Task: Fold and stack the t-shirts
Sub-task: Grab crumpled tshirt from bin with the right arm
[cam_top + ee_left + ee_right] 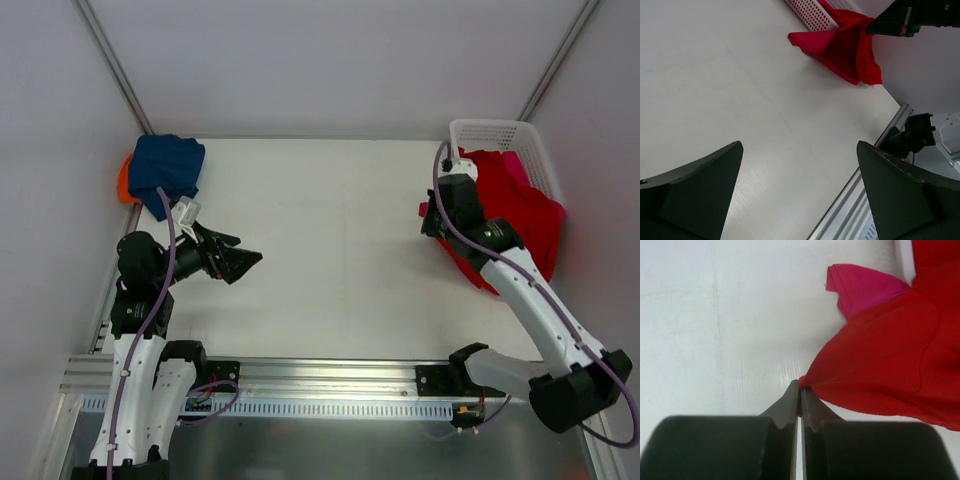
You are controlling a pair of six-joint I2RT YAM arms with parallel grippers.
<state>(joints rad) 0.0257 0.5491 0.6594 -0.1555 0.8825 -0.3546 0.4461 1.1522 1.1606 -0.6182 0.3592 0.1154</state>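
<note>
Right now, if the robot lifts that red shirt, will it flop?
Probably flop: the red shirt drapes in soft folds over the basket rim. Likely light, since the right tool pinches only its edge. It might tug the pink shirt along.

Above the left of the tabletop (330, 200) the left claw (243, 258) hangs with jaws wide apart, while toward its right the right claw (800, 390) pinches the red t-shirt (880, 355) by an edge.

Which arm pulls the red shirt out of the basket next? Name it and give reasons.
Right. The right hand is shut on a corner of the red t-shirt spilling from the basket; the left hand is open, empty and far from it.
</note>
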